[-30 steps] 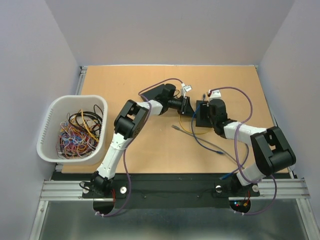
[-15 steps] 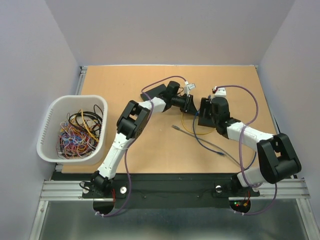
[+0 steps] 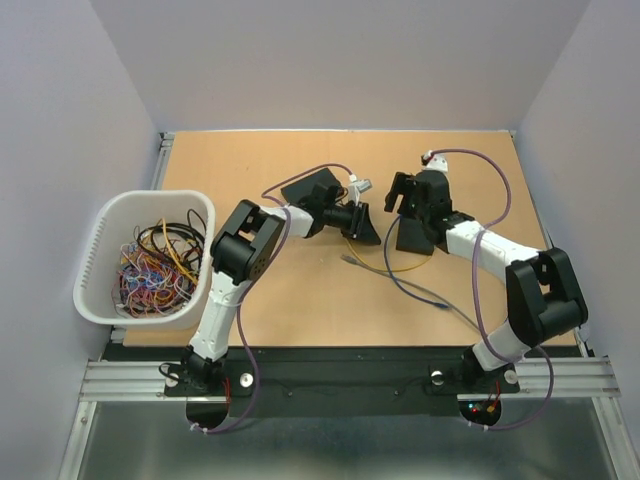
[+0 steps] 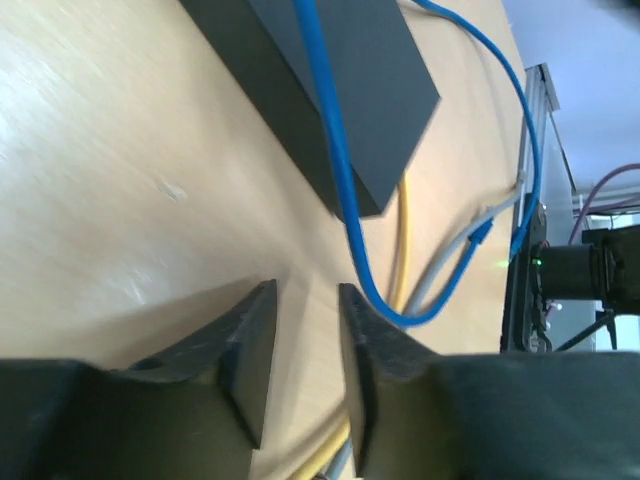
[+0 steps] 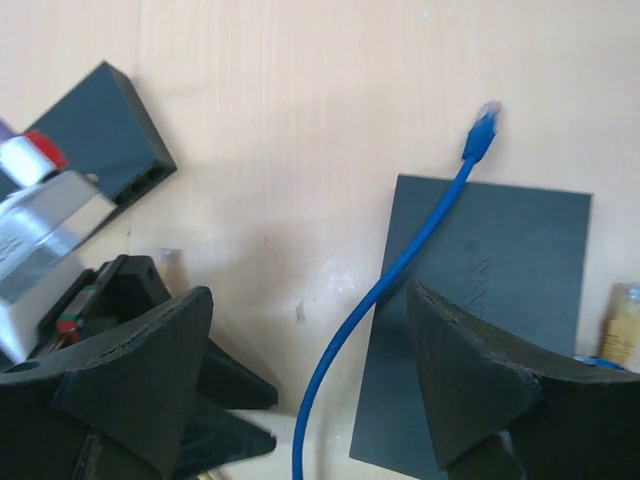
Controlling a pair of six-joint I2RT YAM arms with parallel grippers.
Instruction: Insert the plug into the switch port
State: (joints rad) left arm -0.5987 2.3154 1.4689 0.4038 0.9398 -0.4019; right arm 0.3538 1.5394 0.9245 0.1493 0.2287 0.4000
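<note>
left tool: parted narrowly, empty | right tool: spread wide, empty | blue plug: on bench ahead of right tool, just off black switch

— What stands around the table?
— Three plain walls, pale greyish lilac: a back wall, a left wall and a right wall, closing it in like a booth
— And the top?
— Light brown wood, evenly lit, with only soft shadows
— The near edge?
— A slotted aluminium rail runs across it, and below that lies a dull grey metal sheet
</note>
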